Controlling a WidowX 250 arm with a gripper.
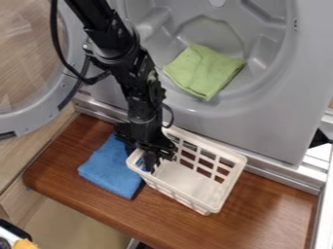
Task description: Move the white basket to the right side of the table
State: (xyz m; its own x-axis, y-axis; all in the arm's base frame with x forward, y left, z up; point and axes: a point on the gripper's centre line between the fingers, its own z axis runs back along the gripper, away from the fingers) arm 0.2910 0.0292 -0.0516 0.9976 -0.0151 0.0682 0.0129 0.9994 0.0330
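Observation:
The gripper (153, 158) hangs down at the left end of the white basket (207, 203), its tip low by the basket's left rim and partly over the inside. I cannot tell whether it holds the rim. Rectangular and with slatted walls, the basket stands upright around the middle of the wooden table (273, 214), slanting toward the lower right. Part of its left end is hidden behind the gripper.
A folded blue cloth (109, 168) lies on the table just left of the basket. Behind the table is a grey machine with an open drum, where a green cloth (204, 71) lies. Its round door (32, 119) stands open at the left. A metal ledge borders the table's back edge.

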